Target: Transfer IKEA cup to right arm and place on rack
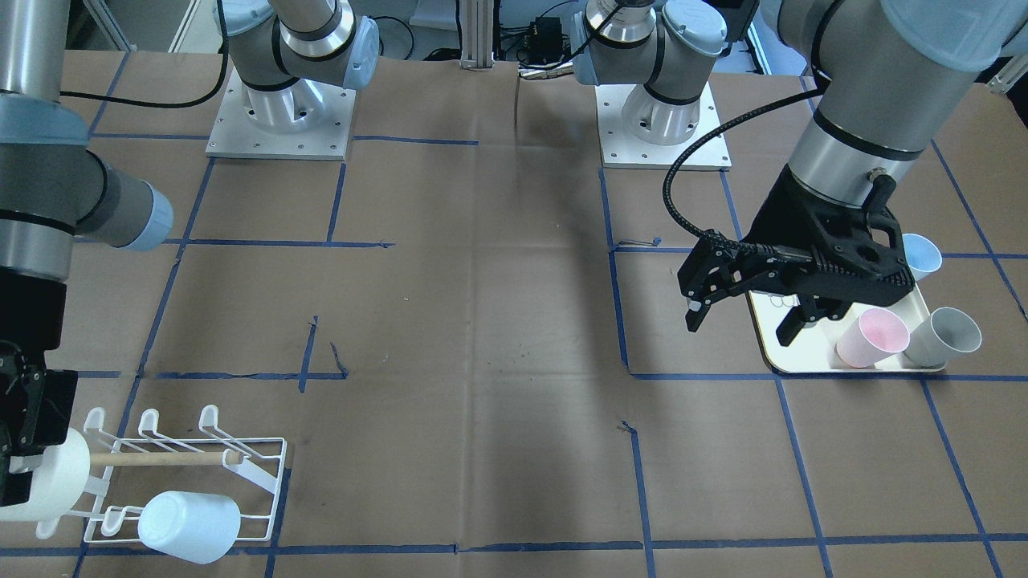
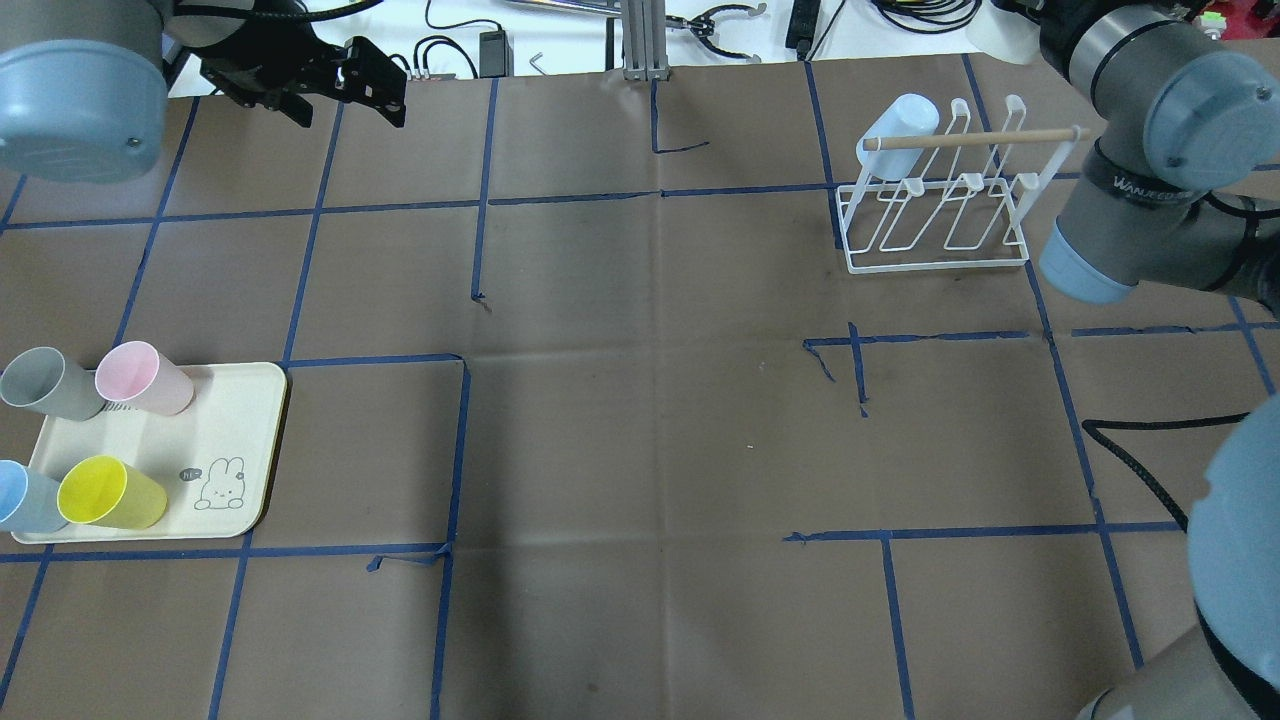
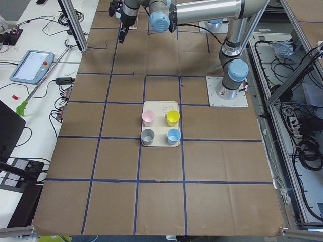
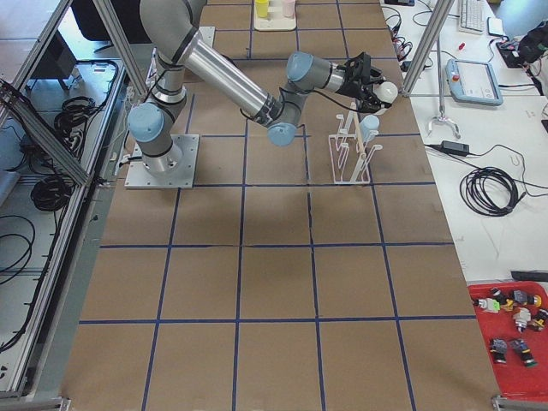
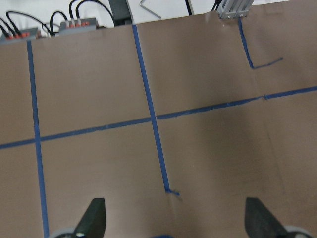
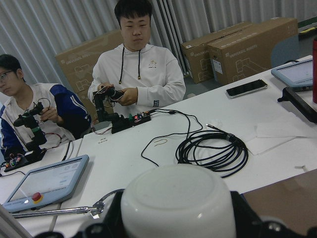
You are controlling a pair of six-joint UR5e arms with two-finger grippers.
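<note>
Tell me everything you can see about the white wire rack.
The rack is a low frame of thin white wire, metal by the look, with two rows of upturned loop-tipped prongs and a light wooden dowel across the top. It stands upright on the brown paper table. A pale cup sits tilted on an end prong. The right gripper holds a white cup at the dowel's other end; whether they touch is unclear.

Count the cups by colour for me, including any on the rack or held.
Grey cup: 1
Pink cup: 1
Yellow cup: 1
Light blue cup: 1
White or near-white: 2 (rack cup, held cup in right gripper)
Total: 6
</note>
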